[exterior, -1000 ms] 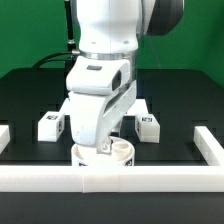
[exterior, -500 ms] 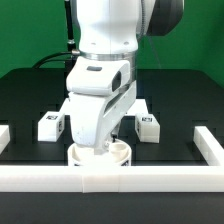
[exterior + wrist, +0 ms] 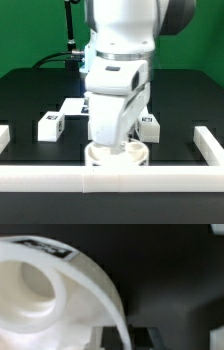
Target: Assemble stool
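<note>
Exterior view only: the arm (image 3: 120, 90) bends over the seat (image 3: 117, 154) and hides its own jaws. The left leg (image 3: 50, 125) lies at the exterior view's left. The right leg (image 3: 148, 125) lies at its right, partly behind the arm.
Wrist view only: the seat's (image 3: 40, 286) hollow inside, a black tag (image 3: 50, 249) on its rim, and the gripper (image 3: 125, 335) astride that rim.
Edges: the seat sits just behind the front rail (image 3: 110, 178), at the table's (image 3: 30, 90) front middle.
Open room: dark table shows between the seat and each of the 2 side rails (image 3: 212, 145), which are well apart from it.
Pincer: clamped on the seat's thin rim wall, with 1 dark finger (image 3: 146, 336) on each face.
</note>
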### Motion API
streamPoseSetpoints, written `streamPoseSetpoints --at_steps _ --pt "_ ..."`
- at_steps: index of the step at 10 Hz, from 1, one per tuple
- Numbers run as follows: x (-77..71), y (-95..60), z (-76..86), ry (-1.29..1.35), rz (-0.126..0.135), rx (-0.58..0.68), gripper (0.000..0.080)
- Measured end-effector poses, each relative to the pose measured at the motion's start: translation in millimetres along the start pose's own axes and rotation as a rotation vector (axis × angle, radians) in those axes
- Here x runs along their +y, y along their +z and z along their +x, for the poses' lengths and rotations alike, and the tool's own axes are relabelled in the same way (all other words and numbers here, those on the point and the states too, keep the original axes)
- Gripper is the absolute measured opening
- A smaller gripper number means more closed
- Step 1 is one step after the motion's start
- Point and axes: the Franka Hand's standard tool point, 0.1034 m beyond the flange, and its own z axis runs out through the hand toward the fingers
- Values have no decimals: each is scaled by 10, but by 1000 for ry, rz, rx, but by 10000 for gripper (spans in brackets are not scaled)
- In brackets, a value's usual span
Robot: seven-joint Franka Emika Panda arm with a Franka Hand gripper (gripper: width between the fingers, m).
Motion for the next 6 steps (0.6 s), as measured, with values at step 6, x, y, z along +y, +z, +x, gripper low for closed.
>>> streamPoseSetpoints --at_steps 6 --pt "-272 18 788 31 -1 3 29"
